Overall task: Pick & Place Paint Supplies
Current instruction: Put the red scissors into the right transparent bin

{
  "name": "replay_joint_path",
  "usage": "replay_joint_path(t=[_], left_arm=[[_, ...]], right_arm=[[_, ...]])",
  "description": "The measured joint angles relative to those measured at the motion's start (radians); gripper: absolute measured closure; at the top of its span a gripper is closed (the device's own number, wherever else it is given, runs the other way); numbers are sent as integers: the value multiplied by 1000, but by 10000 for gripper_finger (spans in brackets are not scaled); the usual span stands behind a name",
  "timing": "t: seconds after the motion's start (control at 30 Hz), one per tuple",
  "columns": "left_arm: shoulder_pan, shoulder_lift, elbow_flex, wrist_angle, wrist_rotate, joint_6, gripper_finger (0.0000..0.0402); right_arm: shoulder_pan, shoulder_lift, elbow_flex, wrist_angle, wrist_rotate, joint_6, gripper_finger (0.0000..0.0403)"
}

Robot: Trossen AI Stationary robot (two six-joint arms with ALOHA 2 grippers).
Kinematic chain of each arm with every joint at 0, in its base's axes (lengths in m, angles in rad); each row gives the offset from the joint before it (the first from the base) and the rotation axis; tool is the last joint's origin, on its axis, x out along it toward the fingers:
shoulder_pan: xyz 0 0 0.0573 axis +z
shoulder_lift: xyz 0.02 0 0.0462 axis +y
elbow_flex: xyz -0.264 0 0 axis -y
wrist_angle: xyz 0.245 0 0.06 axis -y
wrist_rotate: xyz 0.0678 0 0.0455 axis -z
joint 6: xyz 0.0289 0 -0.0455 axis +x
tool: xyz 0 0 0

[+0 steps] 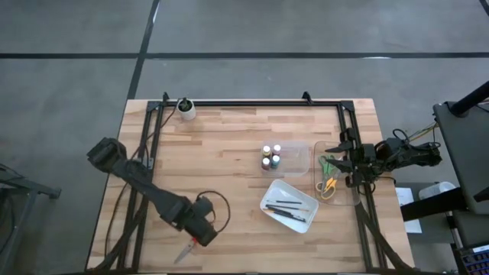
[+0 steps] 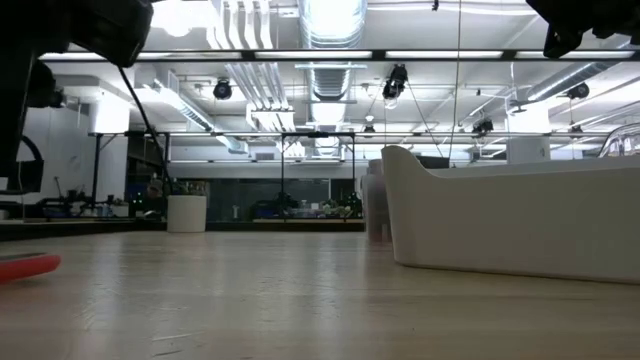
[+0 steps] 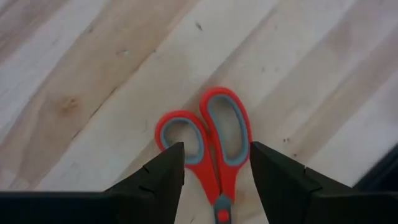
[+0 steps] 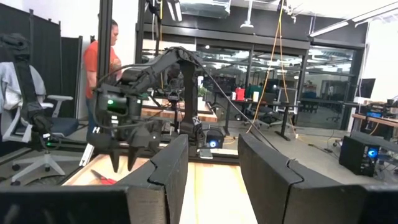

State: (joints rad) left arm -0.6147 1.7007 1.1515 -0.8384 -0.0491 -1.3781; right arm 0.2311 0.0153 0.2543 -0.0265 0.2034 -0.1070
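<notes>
Red-handled scissors (image 3: 214, 134) lie flat on the wooden table near its front edge (image 1: 186, 250), left of the middle. My left gripper (image 3: 216, 149) hangs over them pointing down, open, one finger on either side of the handle loops and above them (image 4: 124, 163). The scissors' red handle shows at table level (image 2: 25, 266). Paint bottles (image 1: 271, 156) stand mid-table. Dark brushes lie in the white tray (image 1: 289, 205). Green and yellow scissors (image 1: 328, 177) lie in a clear box. My right gripper (image 1: 338, 160) waits open at the right edge, raised and level (image 4: 212, 140).
A white cup (image 1: 186, 108) stands at the far left corner. The clear box (image 1: 353, 197) sits by the right edge, under my right gripper. A black frame (image 1: 252, 102) runs along the table's far and side edges. A person (image 4: 102, 59) stands beyond the table.
</notes>
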Motion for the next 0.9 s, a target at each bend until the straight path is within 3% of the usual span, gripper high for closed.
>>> replay_joint_path(t=[0.27,0.9], left_arm=[[-59,31,0,20,-90,-89,215],[-72,146,-26,129,-45,-129,215]], right_arm=[[0,0,0,0,0,2,264],[0,-1,0,0,0,0,264]])
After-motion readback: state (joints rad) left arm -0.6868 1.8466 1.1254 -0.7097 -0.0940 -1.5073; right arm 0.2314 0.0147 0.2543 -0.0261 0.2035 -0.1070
